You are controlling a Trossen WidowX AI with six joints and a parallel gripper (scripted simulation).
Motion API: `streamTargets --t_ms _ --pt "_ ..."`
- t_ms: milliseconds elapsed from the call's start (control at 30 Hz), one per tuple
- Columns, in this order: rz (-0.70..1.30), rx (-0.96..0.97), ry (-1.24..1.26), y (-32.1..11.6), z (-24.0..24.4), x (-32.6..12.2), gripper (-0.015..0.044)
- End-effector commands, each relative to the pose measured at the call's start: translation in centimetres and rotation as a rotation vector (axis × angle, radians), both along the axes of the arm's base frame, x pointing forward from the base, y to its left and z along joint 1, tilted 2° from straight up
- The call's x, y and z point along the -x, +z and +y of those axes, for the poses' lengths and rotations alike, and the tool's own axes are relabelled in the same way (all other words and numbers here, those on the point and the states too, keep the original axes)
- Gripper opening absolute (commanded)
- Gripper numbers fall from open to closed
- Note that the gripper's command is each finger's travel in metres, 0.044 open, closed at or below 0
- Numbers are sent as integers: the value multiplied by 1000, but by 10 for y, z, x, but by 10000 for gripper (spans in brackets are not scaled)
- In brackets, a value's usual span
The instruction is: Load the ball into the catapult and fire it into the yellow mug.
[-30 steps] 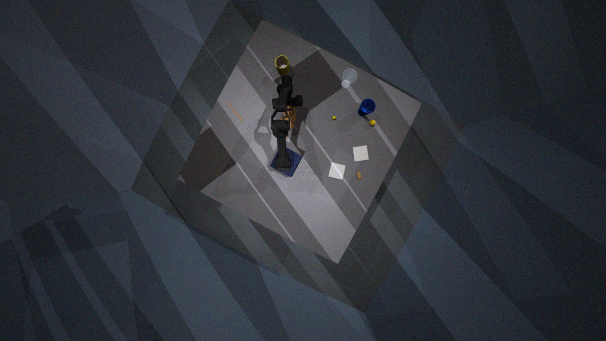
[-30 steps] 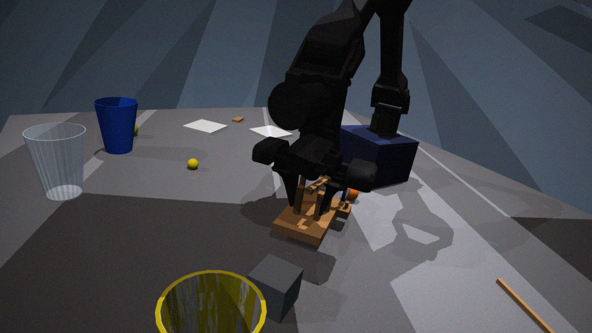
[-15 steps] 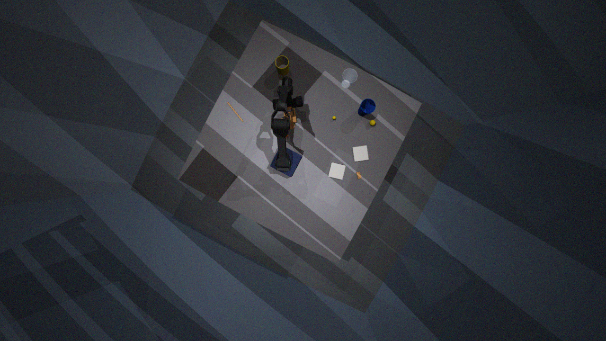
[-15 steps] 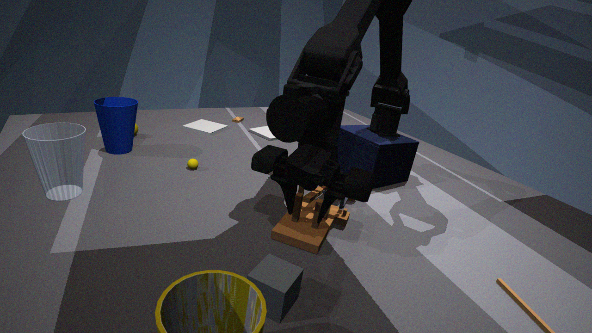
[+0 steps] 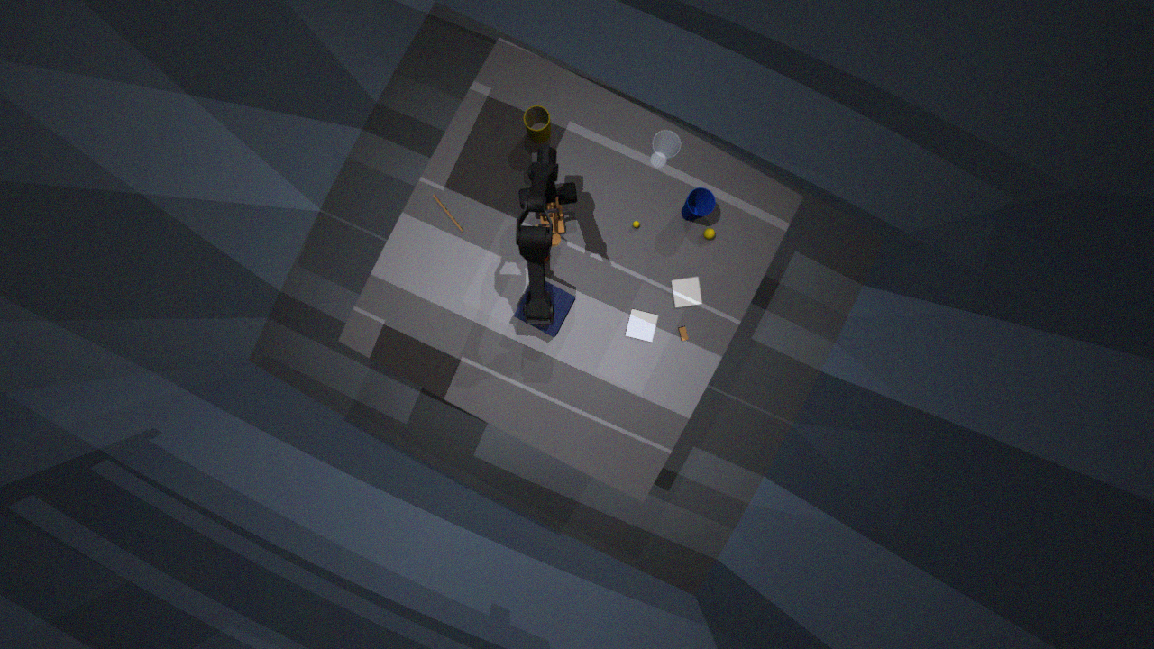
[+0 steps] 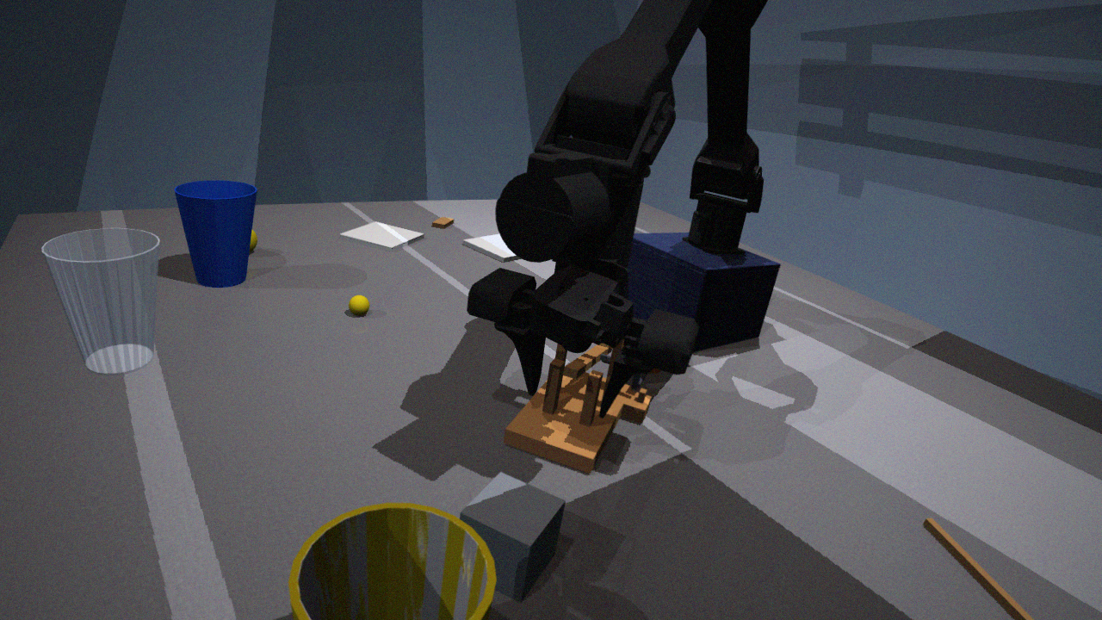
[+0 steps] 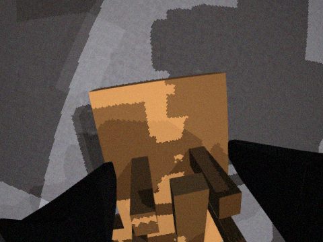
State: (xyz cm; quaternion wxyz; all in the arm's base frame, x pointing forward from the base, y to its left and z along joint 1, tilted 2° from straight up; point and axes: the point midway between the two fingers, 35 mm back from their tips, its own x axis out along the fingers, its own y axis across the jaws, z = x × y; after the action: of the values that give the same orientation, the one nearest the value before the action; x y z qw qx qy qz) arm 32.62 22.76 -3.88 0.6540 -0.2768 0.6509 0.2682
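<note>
Orange-brown wooden catapult (image 5: 558, 233) (image 6: 554, 443) (image 7: 198, 101) sits between your black gripper's (image 5: 548, 197) (image 6: 568, 405) (image 7: 171, 154) well-parted fingers, ungripped, away from the table edges. You have a small yellow ball toward the blue tapered cup (image 5: 699, 203) (image 6: 218, 235). Count one yellow mug (image 5: 537, 137) (image 6: 393, 574), beside one grey block (image 6: 512, 531); one clear cup (image 5: 665, 145) (image 6: 108, 300); two yellow balls (image 5: 636, 223) (image 6: 359, 305); two white square tiles (image 5: 686, 292) (image 6: 382, 234).

I can't tell what kind of room this is — just a gray table (image 5: 564, 419) (image 6: 269, 431) and plain blue-gray walls (image 6: 346, 100).
</note>
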Motion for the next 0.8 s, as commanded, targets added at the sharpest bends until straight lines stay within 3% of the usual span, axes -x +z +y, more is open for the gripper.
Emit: streamTargets --t_ms 0,167,233,333,567,767 --pt "-1 0 0 11 1 -1 420" --pt "0 0 0 90 1 1 440" --pt "0 0 0 101 0 3 440" --pt "-4 -2 3 83 2 -1 440" --pt "-4 3 -2 92 0 2 440" --pt "-4 3 -2 48 0 2 440"
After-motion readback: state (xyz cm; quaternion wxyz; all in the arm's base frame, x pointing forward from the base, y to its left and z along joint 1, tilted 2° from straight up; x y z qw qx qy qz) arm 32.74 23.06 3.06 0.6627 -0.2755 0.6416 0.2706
